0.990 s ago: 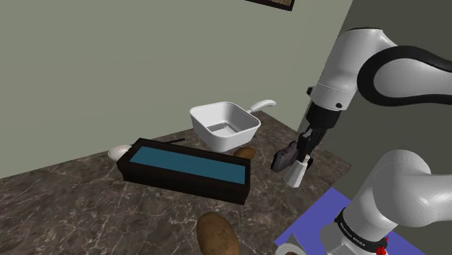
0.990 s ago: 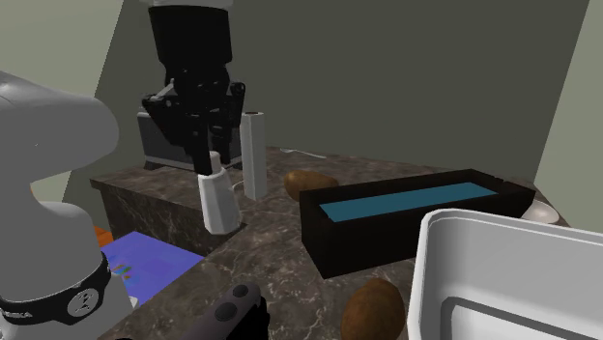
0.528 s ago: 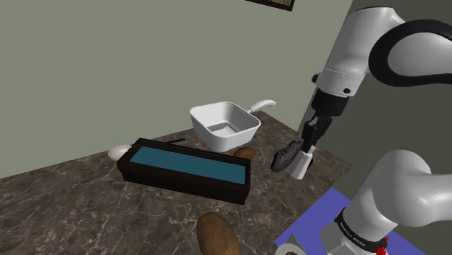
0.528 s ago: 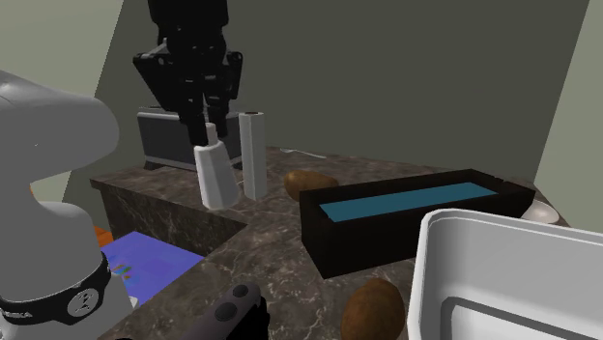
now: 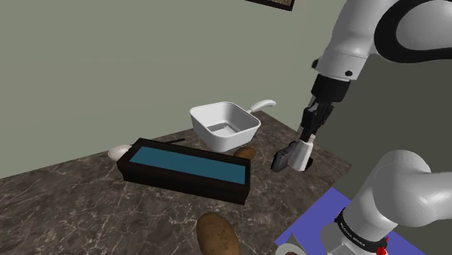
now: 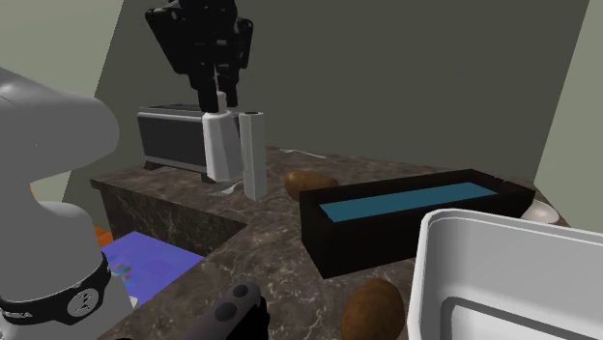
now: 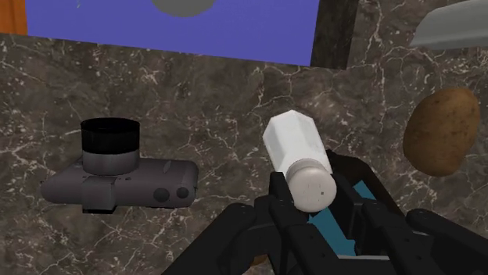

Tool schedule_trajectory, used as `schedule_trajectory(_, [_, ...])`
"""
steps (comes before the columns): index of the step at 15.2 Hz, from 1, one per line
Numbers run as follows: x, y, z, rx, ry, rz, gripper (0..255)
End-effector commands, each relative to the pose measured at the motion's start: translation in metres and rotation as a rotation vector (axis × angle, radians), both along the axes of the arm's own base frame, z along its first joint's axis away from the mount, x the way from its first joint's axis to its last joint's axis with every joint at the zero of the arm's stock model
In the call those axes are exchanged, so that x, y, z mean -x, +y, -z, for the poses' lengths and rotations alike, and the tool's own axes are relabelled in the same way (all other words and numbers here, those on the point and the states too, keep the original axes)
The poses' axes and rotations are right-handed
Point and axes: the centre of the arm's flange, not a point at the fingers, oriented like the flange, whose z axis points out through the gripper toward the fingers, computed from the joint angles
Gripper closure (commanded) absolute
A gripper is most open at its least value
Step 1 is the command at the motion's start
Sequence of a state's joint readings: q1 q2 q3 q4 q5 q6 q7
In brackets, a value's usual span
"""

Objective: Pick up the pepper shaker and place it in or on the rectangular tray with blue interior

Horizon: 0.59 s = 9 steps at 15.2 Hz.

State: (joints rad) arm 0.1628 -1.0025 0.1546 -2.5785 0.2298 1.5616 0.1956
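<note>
Aloft, jaws clasp the white pepper shaker (image 7: 301, 160).

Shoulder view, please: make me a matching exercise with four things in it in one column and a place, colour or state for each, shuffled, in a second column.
Things
1. pepper shaker
2. tray
3. white bowl
4. nearest potato

Descriptions
A. brown, lying on the counter near the shoulder view's bottom edge
B. clasped by the gripper, held off the counter
C. black walls, blue inside
D. square, standing on the far side of the tray

Pairs: 1-B, 2-C, 3-D, 4-A
</note>
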Motion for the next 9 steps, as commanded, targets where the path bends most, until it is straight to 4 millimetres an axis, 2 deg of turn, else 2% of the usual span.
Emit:
schedule_trajectory(1, [-0.017,0.016,-0.002,0.000,0.000,0.000,255])
schedule_trajectory(9, [-0.089,0.093,-0.015,0.000,0.000,0.000,255])
